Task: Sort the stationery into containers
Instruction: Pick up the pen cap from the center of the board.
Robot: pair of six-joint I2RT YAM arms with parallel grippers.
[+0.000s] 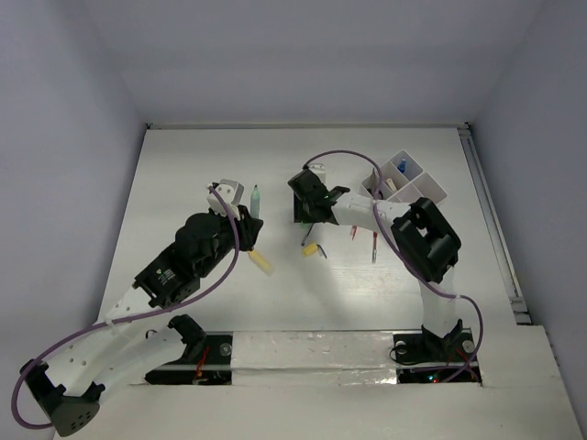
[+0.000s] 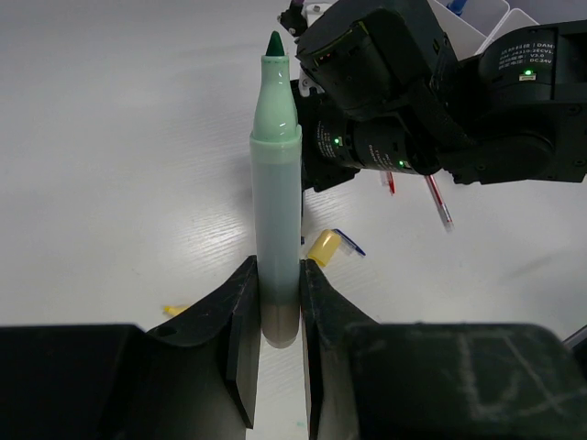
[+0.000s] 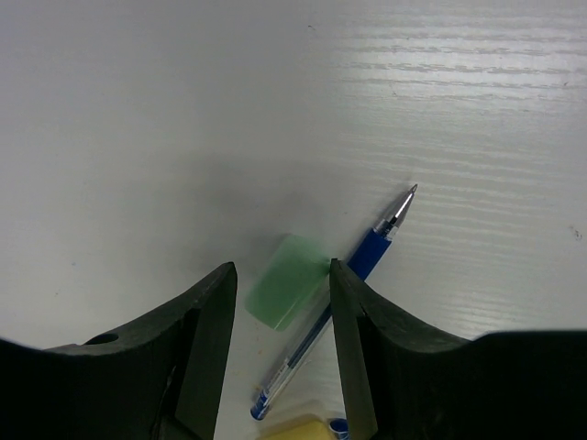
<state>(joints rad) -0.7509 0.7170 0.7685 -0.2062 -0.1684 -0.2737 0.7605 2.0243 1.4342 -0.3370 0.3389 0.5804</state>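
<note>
My left gripper [image 2: 278, 312] is shut on the butt end of a green marker [image 2: 277, 183], which points away from it, tip outward, above the table. In the top view the marker [image 1: 257, 200] and left gripper [image 1: 246, 220] hang left of centre. My right gripper [image 3: 280, 270] is open, low over the table, with its jaws either side of a small green marker cap. A blue pen [image 3: 358, 266] lies slanted against the green cap and under the right finger. The white divided tray [image 1: 408, 179] stands at the back right, with a few items in it.
A yellow stick [image 1: 261, 263] lies near the left arm, another yellow piece [image 1: 312, 249] sits just in front of the right gripper [image 1: 307, 218]. Two red pens [image 1: 374, 246] lie beside the right forearm. A raised rail [image 1: 495, 229] runs along the table's right edge.
</note>
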